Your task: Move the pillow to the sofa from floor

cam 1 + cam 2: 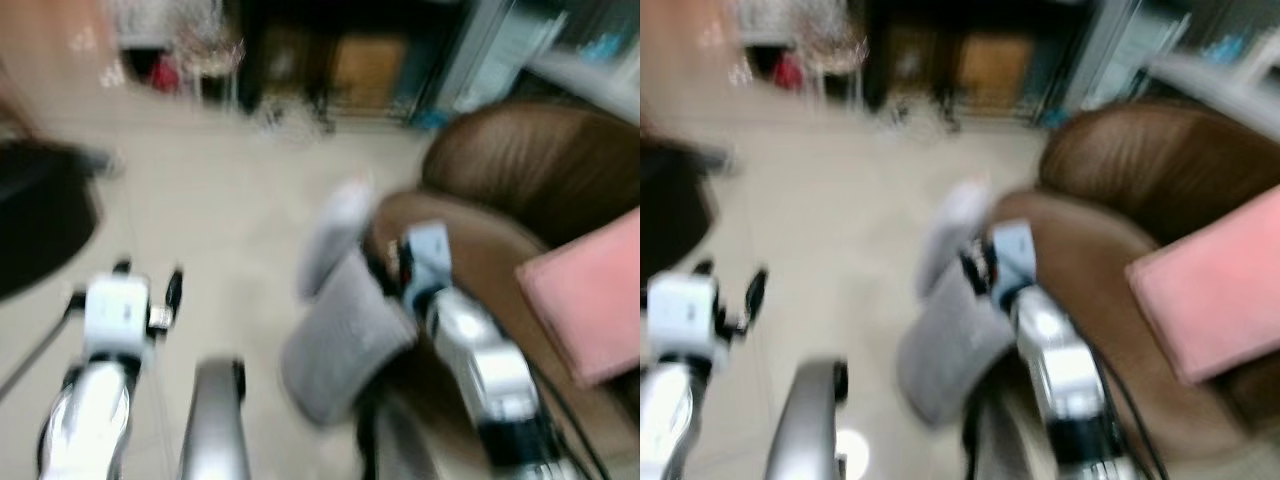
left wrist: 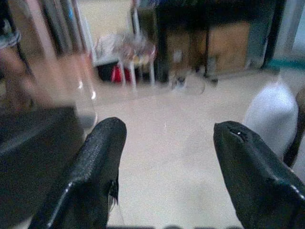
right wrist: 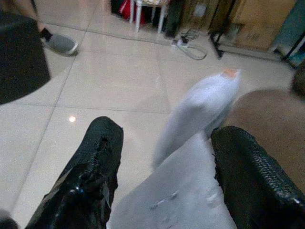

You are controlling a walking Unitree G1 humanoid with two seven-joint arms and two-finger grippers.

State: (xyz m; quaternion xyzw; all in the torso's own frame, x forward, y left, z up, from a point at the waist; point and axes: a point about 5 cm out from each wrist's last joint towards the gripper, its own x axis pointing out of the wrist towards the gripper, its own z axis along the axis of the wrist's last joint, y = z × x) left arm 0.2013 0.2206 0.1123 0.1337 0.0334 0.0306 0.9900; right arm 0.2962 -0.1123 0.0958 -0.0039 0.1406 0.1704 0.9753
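- Silver forearms come up from six o'clock in the blurred left eye view. The left gripper (image 1: 148, 290) sits at eight o'clock over bare floor (image 1: 220, 200). The right gripper (image 1: 385, 262) lies just right of centre, against the top edge of the grey pillow (image 1: 345, 345), which hangs or leans beside the brown sofa (image 1: 540, 170) arm; whether its lower corner touches the floor I cannot tell. A pink cushion (image 1: 590, 295) already lies on the seat at three o'clock.
- Right eye view: same scene, equally smeared. A paler white thing (image 1: 952, 232) stands at twelve o'clock of the pillow; it may be a second cushion or a fold of the same one.
- Left wrist view: both black fingers (image 2: 95, 167) stand wide apart with nothing between them, so this gripper is released. A dark object (image 2: 33, 148) sits at nine o'clock.
- Right wrist view: the fingers (image 3: 93, 167) are spread with grey pillow fabric lying between them. No pinch is evident, so I judge the hold loose at best.
- Risk: if the arm swings toward the seat with so little bite, the soft fabric could slide out and drop back to the floor.
- Risk: the pillow could catch on the sofa arm, or nudge the pink cushion.
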